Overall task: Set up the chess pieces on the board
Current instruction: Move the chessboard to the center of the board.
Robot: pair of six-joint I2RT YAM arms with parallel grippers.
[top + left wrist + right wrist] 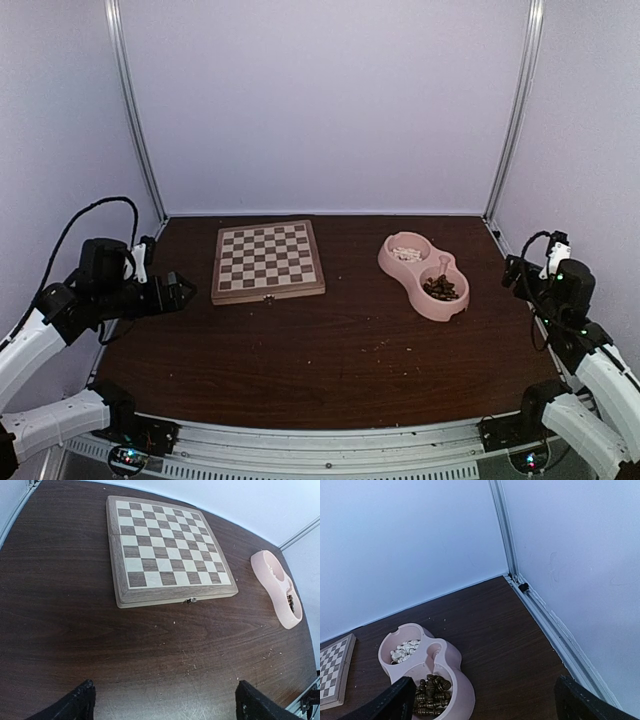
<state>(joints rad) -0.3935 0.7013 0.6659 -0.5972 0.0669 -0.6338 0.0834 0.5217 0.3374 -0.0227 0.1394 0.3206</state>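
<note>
The wooden chessboard lies flat at the back left of the table with no pieces on it. It also shows in the left wrist view and at the left edge of the right wrist view. The dark chess pieces lie heaped in the near cup of the pink double bowl, and the cream-white ones in the far cup. Both heaps show in the right wrist view: dark, white. My left gripper hangs open and empty left of the board. My right gripper hangs open and empty right of the bowl.
The dark wood table is walled by white panels at the back and both sides, with metal corner posts. A rail runs along the right wall's foot. The bowl also shows in the left wrist view.
</note>
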